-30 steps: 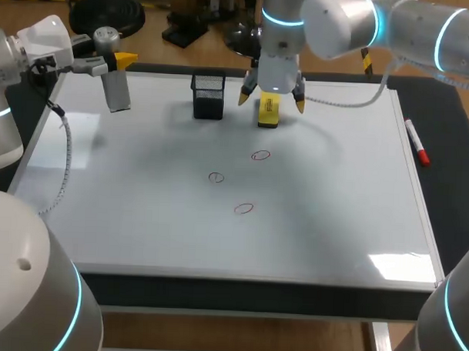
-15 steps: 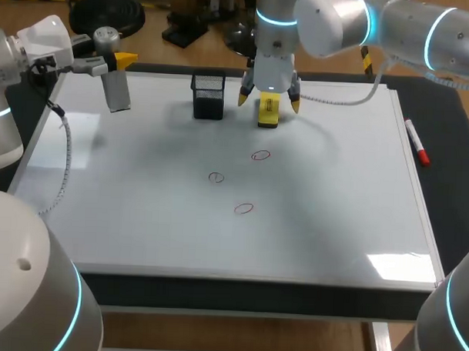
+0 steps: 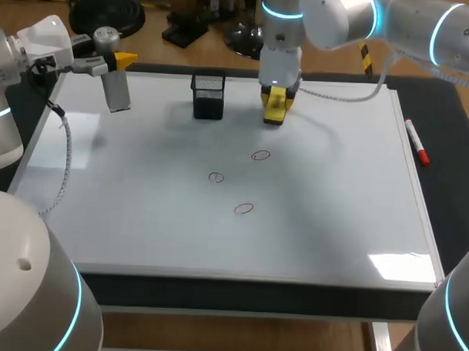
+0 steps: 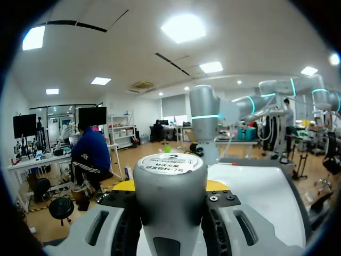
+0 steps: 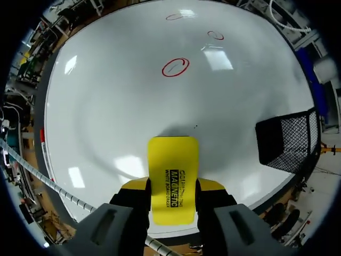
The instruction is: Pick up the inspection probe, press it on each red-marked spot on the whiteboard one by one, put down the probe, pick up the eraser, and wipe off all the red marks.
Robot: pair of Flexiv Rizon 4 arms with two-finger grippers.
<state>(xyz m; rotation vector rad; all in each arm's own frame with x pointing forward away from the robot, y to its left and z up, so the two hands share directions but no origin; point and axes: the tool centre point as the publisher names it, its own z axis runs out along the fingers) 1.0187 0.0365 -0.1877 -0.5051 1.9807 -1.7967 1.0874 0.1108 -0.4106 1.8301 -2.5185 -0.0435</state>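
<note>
The inspection probe (image 3: 116, 90), a grey cylinder, hangs over the whiteboard's (image 3: 334, 194) far left corner with my left gripper (image 3: 117, 63) shut on it. In the left wrist view the probe (image 4: 171, 186) fills the space between the fingers of the left gripper (image 4: 171, 218). The yellow eraser (image 3: 275, 108) lies on the board's far middle, and my right gripper (image 3: 277, 96) is shut on it. In the right wrist view both fingers of the right gripper (image 5: 171, 188) press the eraser's (image 5: 172, 176) long sides. Three small circled marks (image 3: 260, 155) (image 3: 216, 177) (image 3: 243, 209) sit mid-board, ahead of the eraser.
A black mesh pen holder (image 3: 209, 95) stands just left of the eraser, close to the right gripper, and shows beside it in the right wrist view (image 5: 287, 140). A red marker (image 3: 417, 142) lies off the board's right edge.
The right gripper's fingers, spread wide on both sides of the eraser a second ago, have shut against it. The left arm with the probe has kept still.
</note>
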